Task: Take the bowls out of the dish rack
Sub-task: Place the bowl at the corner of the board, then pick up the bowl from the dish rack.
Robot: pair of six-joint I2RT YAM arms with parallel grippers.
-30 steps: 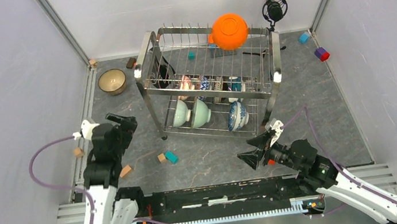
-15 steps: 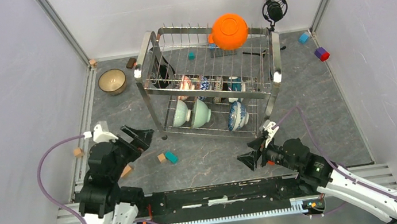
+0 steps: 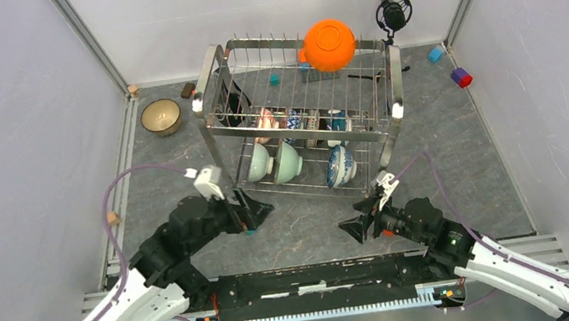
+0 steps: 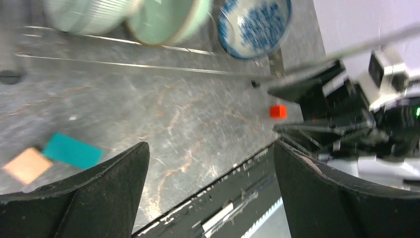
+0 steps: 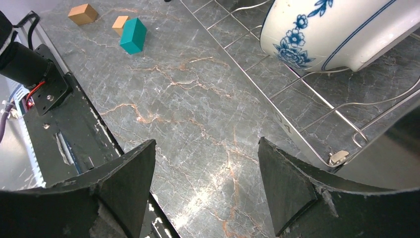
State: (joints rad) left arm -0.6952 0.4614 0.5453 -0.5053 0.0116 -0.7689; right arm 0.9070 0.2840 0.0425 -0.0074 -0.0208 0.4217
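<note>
the large two-tier shiny steel wire dish rack point(image 3: 208, 69) stands mid-way back on the grey marbled table point(image 3: 463, 153). a bright orange round bowl point(image 3: 329, 45) sits at the back right of its upper tier. at the front of the lower tier two pale green bowls point(image 3: 273, 162) stand on edge side by side, with a blue-and-white patterned bowl point(image 3: 340, 166) on edge to their right. behind them, seen through the wires, a row of red-and-white and blue-and-white patterned bowls point(image 3: 292, 119) stands on edge; which tier holds them i cannot tell. a brown-gold bowl point(image 3: 161, 116) rests upright on the table, apart from the rack, off its back left corner.

the left gripper point(image 3: 253, 212) hangs well above the table just in front of the rack's front left corner, its jaws spread wide with nothing between them. its wrist view shows a flat teal block point(image 4: 72, 151) and a tan block point(image 4: 27, 166) lying just beside each other on the table.

the right gripper point(image 3: 360, 223) sits near the rack's front right corner, jaws likewise wide apart and empty. in its wrist view the blue-and-white bowl lies just ahead, cradled in the lower tier's wires.
</note>
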